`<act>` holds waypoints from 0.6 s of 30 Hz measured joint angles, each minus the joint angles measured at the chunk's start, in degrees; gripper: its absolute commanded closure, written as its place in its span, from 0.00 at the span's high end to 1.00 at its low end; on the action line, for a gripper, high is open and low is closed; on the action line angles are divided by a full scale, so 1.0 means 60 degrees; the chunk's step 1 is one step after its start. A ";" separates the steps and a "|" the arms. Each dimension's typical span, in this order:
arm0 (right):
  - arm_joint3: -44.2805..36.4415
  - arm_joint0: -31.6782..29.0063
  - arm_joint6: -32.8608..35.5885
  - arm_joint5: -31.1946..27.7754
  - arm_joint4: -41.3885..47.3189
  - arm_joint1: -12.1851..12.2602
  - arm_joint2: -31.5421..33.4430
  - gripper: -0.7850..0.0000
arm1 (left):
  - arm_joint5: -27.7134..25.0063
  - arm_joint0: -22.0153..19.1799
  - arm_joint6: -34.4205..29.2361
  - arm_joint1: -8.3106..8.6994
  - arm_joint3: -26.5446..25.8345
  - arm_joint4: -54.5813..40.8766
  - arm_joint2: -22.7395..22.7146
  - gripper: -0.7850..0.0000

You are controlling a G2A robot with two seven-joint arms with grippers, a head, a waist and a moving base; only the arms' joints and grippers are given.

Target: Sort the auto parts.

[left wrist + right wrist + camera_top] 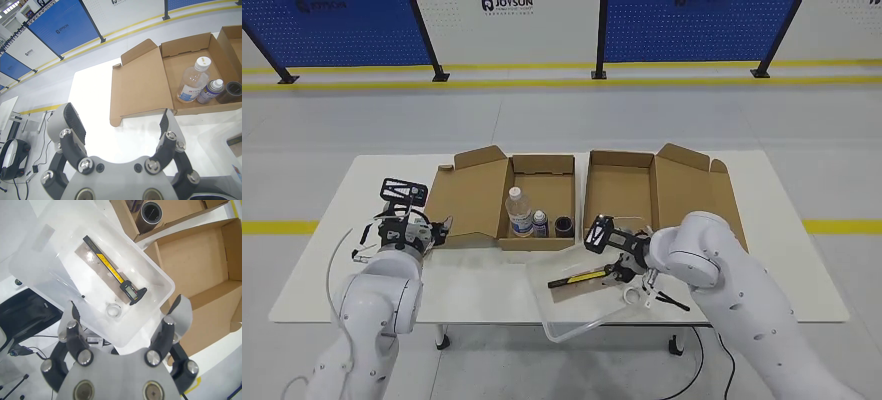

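One caliper lies flat on the floor of a clear plastic bin, and that bin sits at the front edge of the table, a little right of the middle and just in front of two open cardboard boxes. Its long axis runs roughly along the front edge with a slight slant. The display head points toward the table's right edge and the plain end of the beam toward the left. A small clear ring rests beside the head in the same bin.

The right pincer hangs over the bin's right end, fingers spread wide and holding nothing. The step looks to be lifting the caliper out. To do that well, the wrist should turn so the fingers close across the narrow beam, close to the head, where I take the weight to sit. The descent should stay inside the bin wall and off the ring.

The right box shows a bare floor. The left box holds a bottle, a spray can and a dark cylinder. The left pincer is spread apart and empty, near the table's left edge.
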 measured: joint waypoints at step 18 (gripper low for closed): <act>0.0565 0.0169 -0.0901 -0.0899 -0.0193 0.0101 -0.0531 1.00 | 0.0000 0.0000 0.0000 0.0000 0.0000 0.0000 0.0000 1.00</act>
